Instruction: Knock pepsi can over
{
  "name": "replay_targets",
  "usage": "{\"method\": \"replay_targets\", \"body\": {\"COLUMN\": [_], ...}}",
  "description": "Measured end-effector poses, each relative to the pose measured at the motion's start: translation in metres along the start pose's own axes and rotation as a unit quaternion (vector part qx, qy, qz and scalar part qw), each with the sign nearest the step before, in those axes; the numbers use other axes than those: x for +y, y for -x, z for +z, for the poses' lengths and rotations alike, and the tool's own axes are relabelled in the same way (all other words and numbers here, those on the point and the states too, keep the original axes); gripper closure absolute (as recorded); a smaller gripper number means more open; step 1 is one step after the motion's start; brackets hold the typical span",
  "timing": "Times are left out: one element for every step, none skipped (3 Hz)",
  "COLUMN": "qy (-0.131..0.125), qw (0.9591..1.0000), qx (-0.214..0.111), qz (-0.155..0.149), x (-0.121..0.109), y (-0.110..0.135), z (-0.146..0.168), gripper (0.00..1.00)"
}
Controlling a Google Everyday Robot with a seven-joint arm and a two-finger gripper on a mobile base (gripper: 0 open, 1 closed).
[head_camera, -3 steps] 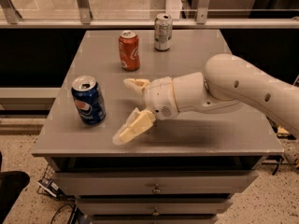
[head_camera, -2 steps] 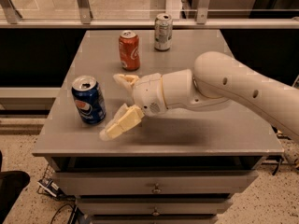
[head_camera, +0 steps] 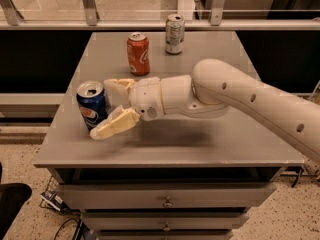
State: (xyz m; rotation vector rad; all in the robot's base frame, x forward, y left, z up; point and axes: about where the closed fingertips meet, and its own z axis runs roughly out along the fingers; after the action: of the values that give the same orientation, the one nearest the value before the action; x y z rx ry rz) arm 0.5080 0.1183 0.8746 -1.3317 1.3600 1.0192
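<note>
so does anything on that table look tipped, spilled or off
Nothing stands out. The pepsi can, the red cola can and the silver can all stand upright on the table, with no spill visible. The open gripper sits right beside the pepsi can.

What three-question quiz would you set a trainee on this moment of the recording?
1. True or false: the pepsi can is lying on its side.
2. The gripper is: A) open, right beside the pepsi can; B) shut, at the far edge of the table; C) out of view.
3. How many cans stand upright on the table?

Key
1. False: it stands upright.
2. A.
3. Three: the pepsi can, the red cola can and the silver-white can.
</note>
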Motion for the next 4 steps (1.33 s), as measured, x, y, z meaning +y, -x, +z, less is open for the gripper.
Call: {"method": "replay_targets", "body": {"qy": [0.001, 0.003, 0.005, 0.007], "qw": [1.0000, 1.0000, 1.0000, 1.0000], "qx": [0.003, 0.002, 0.002, 0.002], "qz": [0.000, -0.001, -0.002, -0.003], "x": [0.0016, 0.0028, 0.0041, 0.0053], "y": [-0.0005, 0.0006, 0.0017, 0.0027], "z": [0.0001, 0.0019, 0.0037, 0.0052], "gripper": [0.39, 0.64, 0.87, 1.00]}}
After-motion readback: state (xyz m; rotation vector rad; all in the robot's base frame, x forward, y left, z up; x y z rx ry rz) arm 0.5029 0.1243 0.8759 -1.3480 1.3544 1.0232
